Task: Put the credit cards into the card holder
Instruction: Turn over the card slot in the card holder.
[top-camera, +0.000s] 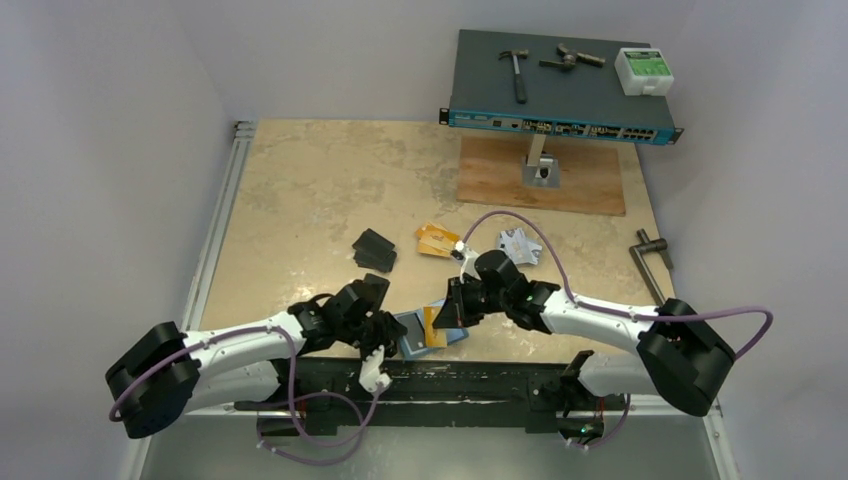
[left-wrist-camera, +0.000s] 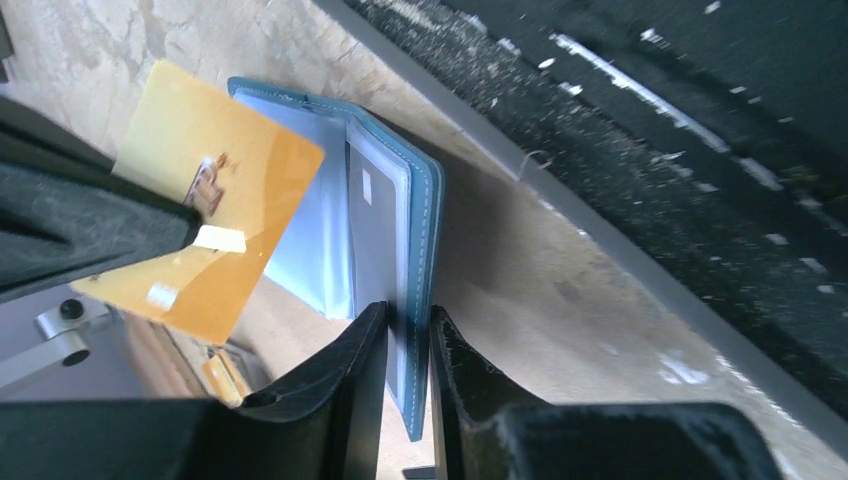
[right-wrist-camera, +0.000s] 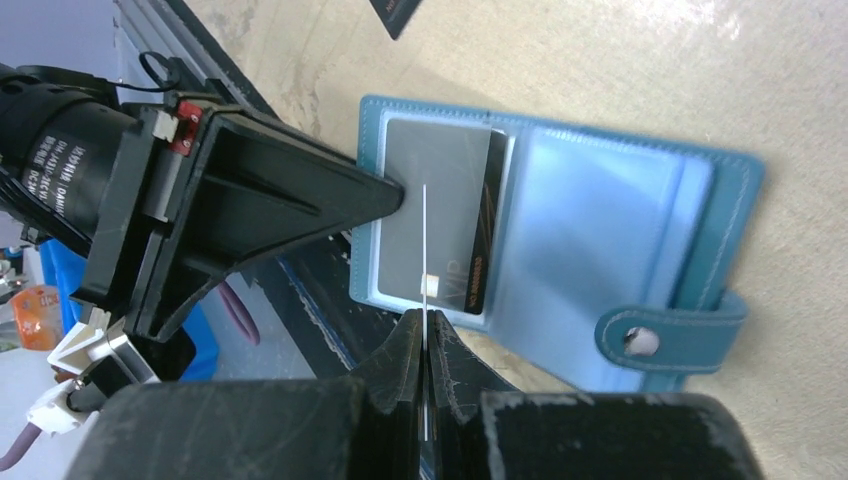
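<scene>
The teal card holder (right-wrist-camera: 610, 190) lies open near the table's front edge, also seen from above (top-camera: 410, 335). A grey card (right-wrist-camera: 445, 230) sits in its left pocket. My left gripper (left-wrist-camera: 410, 322) is shut on the card holder's cover edge (left-wrist-camera: 425, 210); from the right wrist view its finger (right-wrist-camera: 330, 195) presses that edge. My right gripper (right-wrist-camera: 425, 322) is shut on an orange-gold credit card (left-wrist-camera: 200, 230), seen edge-on (right-wrist-camera: 425, 240) just above the left pocket. From above, this card (top-camera: 433, 327) stands between the left gripper (top-camera: 393, 337) and the right gripper (top-camera: 452, 313).
Farther back lie a black card stack (top-camera: 375, 250), orange-gold cards (top-camera: 437, 240) and silver-white cards (top-camera: 520, 245). A black rail (top-camera: 470, 380) runs along the near edge. A wooden board (top-camera: 540, 175) with a network switch (top-camera: 560, 90) stands at the back.
</scene>
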